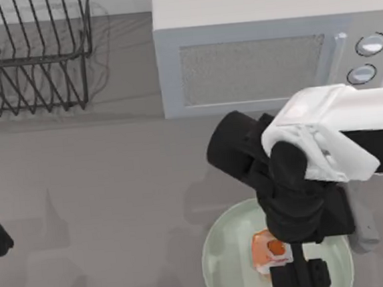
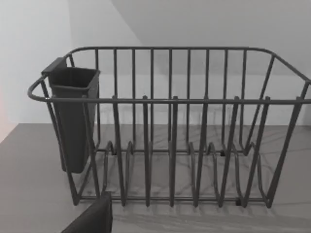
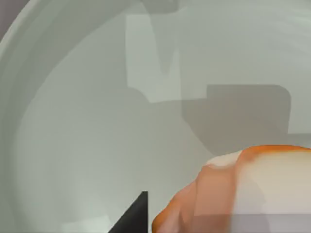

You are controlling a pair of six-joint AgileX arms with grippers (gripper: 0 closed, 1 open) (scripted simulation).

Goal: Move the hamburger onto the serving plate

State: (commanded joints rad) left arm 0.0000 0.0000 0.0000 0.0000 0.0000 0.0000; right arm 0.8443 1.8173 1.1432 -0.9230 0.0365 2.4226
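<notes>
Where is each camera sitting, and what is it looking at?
Top view: above the table, looking down at the microwave, dish rack and serving plate; the right arm reaches over the plate, the left arm sits at the left edge.
Left wrist view: on the left arm, facing the dish rack.
Right wrist view: on the right arm, close over the plate and hamburger.
Top and right wrist views share the hamburger and plate.
</notes>
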